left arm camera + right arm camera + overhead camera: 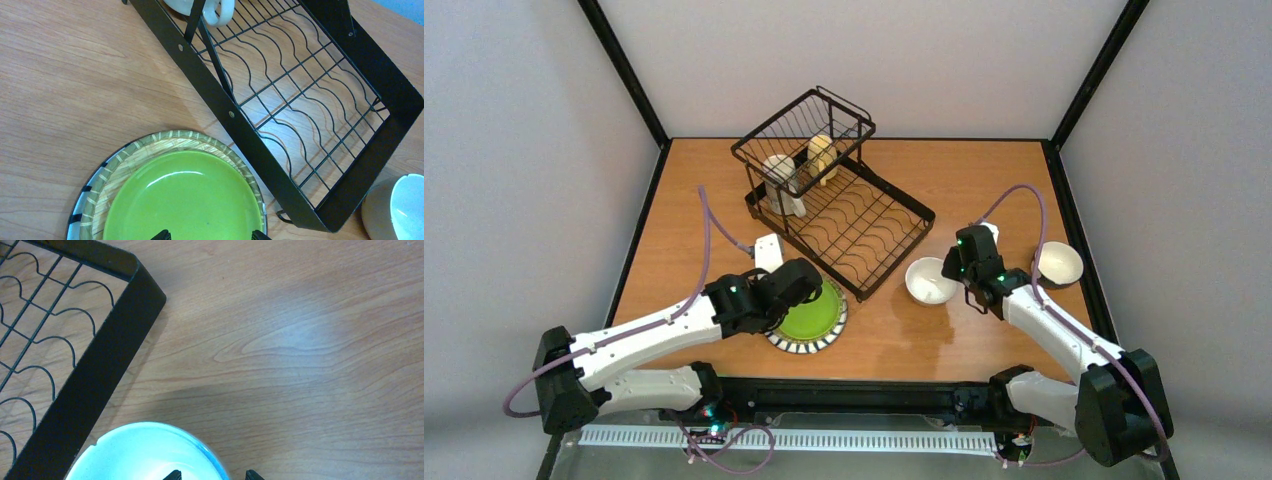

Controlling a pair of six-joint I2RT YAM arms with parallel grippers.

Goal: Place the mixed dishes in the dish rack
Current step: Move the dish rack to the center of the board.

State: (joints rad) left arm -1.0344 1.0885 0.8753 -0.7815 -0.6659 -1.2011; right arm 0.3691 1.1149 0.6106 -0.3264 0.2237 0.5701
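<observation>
Wooden counter [984,190], beside the black dish rack [864,225]: left tool [209,236] spread wide over the flat-lying green plate [814,318], right tool [212,475] unclenched above a white bowl [929,280]. Glazed, rigid, probably slick and breakable, both look best pinched at the rim.

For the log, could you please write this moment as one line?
left gripper open above green plate; right gripper open over white bowl rim; nothing held

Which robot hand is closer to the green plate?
Left. The left hand hangs just above the green plate. The right hand is off to the other side, over a white bowl.
</observation>
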